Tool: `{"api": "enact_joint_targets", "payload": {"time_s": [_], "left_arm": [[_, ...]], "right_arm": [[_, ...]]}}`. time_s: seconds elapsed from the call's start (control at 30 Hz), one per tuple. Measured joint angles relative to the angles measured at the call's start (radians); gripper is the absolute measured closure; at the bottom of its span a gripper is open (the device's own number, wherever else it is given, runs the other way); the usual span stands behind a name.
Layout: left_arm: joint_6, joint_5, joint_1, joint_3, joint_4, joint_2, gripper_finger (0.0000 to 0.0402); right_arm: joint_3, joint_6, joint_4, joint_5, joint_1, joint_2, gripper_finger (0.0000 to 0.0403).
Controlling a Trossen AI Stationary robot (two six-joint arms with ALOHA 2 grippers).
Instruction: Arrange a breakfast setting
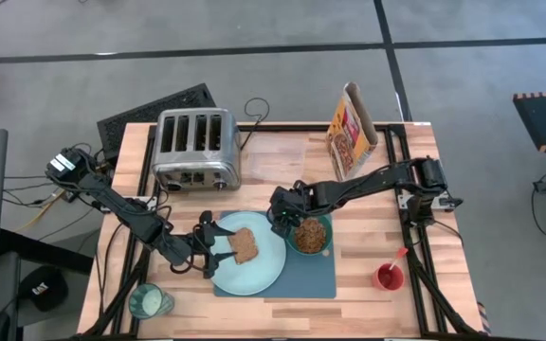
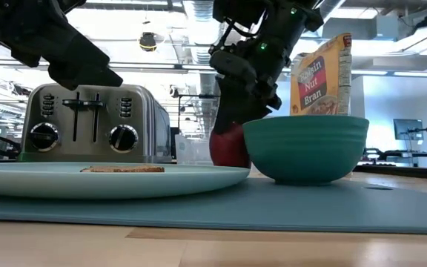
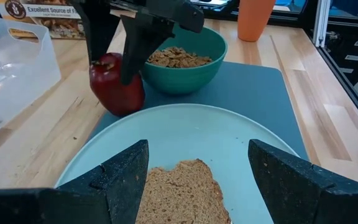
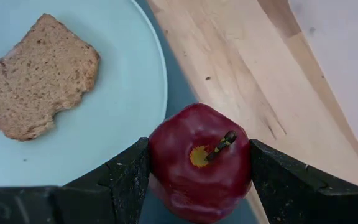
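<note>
A slate-blue mat (image 1: 292, 277) lies near the table's front. On it rest a pale mint plate (image 1: 265, 270) with a brown toast slice (image 1: 244, 246) and a green bowl (image 1: 310, 237) holding cereal. My right gripper (image 1: 281, 214) is shut on a dark red apple (image 4: 199, 163) beside the bowl, at the mat's far edge. My left gripper (image 3: 197, 180) is open above the plate's left part, one finger on each side of the toast's end (image 3: 182, 193), touching nothing. A red spoon handle (image 1: 401, 254) sticks out of the red cup (image 1: 388, 278). My right gripper pinches the apple between its two fingers at its two opposite sides (image 4: 157, 162), around its widest part. The fingers come from above, pointing down. The apple stands upright, stem (image 4: 224, 143) up. Its bottom (image 2: 230, 163) is down at the table by the mat's far edge.
A chrome toaster (image 1: 195, 144) stands at the far left and a cereal box (image 1: 351, 133) at the far right. A clear plastic container (image 3: 11, 59) is on the table beyond the apple. A glass (image 1: 148, 301) stands at the near left corner.
</note>
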Motion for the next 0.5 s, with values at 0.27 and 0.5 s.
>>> {"api": "enact_joint_targets", "payload": {"time_s": [0.27,0.5], "left_arm": [[0.000,0.000,0.000,0.000,0.000,0.000,0.0141],[0.000,0.000,0.000,0.000,0.000,0.000,0.0141]], "right_arm": [[0.000,0.000,0.002,0.001,0.012,0.000,0.0099],[0.000,-0.003,-0.008,0.001,0.012,0.000,0.0060]]}}
